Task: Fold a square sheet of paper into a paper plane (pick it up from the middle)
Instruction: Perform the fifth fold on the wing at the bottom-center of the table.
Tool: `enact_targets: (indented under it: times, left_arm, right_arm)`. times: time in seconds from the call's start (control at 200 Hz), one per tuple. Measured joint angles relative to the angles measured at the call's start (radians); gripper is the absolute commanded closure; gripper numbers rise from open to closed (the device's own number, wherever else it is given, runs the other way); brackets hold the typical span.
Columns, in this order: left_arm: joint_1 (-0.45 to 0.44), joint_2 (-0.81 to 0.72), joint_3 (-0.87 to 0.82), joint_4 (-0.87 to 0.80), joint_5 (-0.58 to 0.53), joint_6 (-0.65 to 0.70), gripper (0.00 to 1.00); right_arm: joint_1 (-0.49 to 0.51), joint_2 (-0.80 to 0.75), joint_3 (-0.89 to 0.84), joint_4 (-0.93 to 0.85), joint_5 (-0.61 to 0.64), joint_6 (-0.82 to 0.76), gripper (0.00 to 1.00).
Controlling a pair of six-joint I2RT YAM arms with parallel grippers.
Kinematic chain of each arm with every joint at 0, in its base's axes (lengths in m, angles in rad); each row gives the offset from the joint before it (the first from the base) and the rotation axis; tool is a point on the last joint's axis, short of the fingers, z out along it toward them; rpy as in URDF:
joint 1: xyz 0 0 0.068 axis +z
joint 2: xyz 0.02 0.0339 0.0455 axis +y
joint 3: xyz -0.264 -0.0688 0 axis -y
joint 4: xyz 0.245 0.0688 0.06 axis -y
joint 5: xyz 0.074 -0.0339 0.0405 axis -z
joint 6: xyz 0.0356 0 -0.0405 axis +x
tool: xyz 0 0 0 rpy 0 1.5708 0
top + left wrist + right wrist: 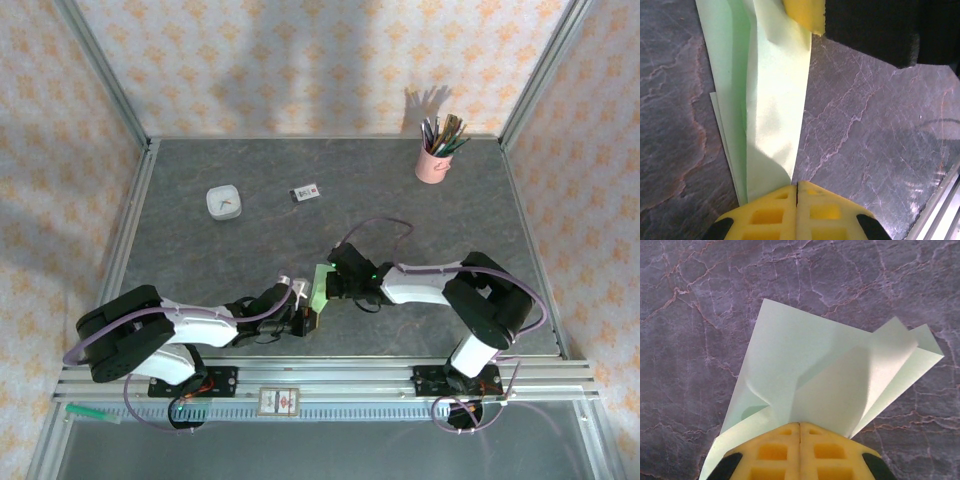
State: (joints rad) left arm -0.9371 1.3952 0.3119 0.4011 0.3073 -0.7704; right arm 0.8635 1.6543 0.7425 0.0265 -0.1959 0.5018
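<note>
Creasing appears to be the step in hand, roughly midway through the folding. The square sheet of paper (pixel 322 285) is already doubled into overlapping pale green layers with slanted flaps, not yet a slim dart. Lies flat on the table (pixel 200 260) at the middle of its near edge, between the two arms.

Left gripper (pixel 797 187): clenched, tips just short of meeting at one end of the folded strip. Right gripper (pixel 800 426): likewise clenched, tips set over the layered flaps at the other end. Cannot tell whether either nips a layer or merely presses down on it.

Calls next, by this reading, for keeping one end pinned while sliding the other along the fold to sharpen it, then freeing an edge for the following flap. Needs a light touch, thin paper being likely to slip or buckle on the smooth surface.

No print on the paper. Dark print on the small white card (pixel 306 193) toward the far edge, too small to read. Same for the tag (pixel 279 401) on the rail at the near edge.
</note>
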Motion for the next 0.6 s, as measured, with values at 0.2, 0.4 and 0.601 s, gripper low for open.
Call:
enact_targets:
  times: [0.2, 0.4, 0.601]
  left_arm:
    - [-0.013, -0.014, -0.008, -0.01, -0.001, -0.015, 1.0]
    - [-0.026, -0.024, -0.015, -0.02, -0.003, -0.029, 1.0]
    - [-0.043, -0.07, -0.047, -0.034, -0.002, -0.062, 1.0]
  right_arm:
    - [0.0, 0.004, 0.005, -0.007, 0.002, 0.003, 1.0]
    - [0.002, 0.009, 0.01, -0.008, 0.002, 0.003, 1.0]
    - [0.002, 0.009, 0.011, -0.01, 0.002, 0.004, 1.0]
